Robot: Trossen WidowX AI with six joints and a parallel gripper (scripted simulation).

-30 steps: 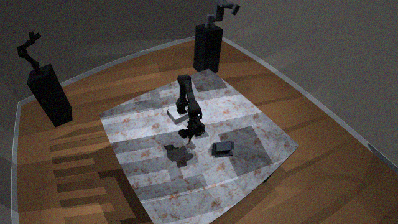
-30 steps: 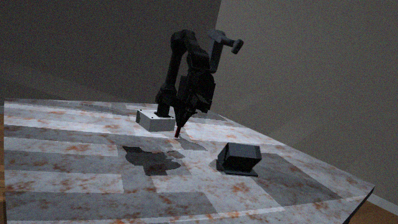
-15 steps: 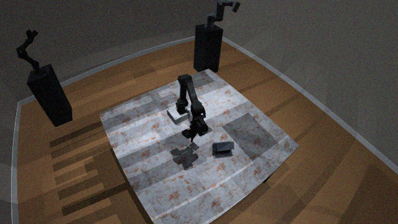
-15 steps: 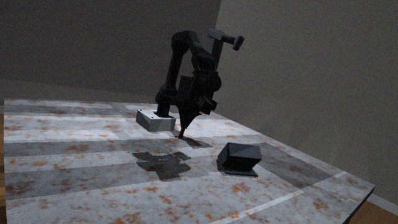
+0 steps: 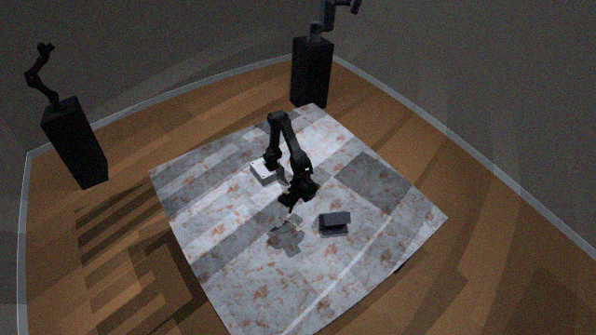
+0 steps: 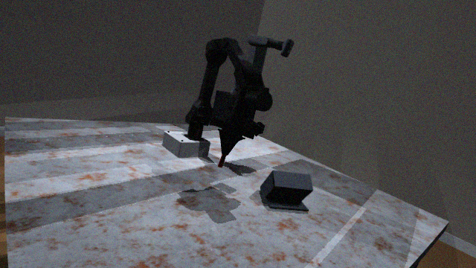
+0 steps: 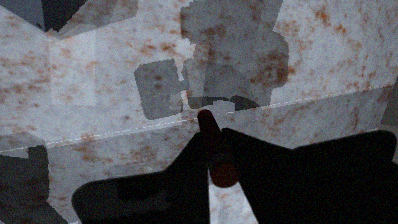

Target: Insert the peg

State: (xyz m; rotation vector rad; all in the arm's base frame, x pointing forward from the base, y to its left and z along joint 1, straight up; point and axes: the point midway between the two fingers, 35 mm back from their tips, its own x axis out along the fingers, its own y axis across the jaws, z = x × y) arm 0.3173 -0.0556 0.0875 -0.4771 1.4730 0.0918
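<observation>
A dark red, round-looking peg [image 6: 222, 161] [image 7: 209, 125] is held in my gripper [image 6: 224, 153] [image 7: 212, 136], which is shut on it. The peg is tilted, its lower end pointing down and clear of the table. In the top view the gripper [image 5: 291, 205] is dark and the peg is hard to make out. The dark grey block with the sloped panel [image 5: 334, 219] [image 6: 291, 180] stands on a thin base, to the right of the peg in the top and exterior views. Its corner [image 7: 25, 12] shows at the top left of the wrist view. The hole is not visible.
The arm's white base box [image 5: 264, 173] [image 6: 178, 145] stands behind the gripper on the marbled table [image 5: 261, 293] [image 6: 130, 238]. Two dark pedestals [image 5: 76, 144] [image 5: 311, 72] with other arms stand beyond the table. Patchy shadows lie across the table.
</observation>
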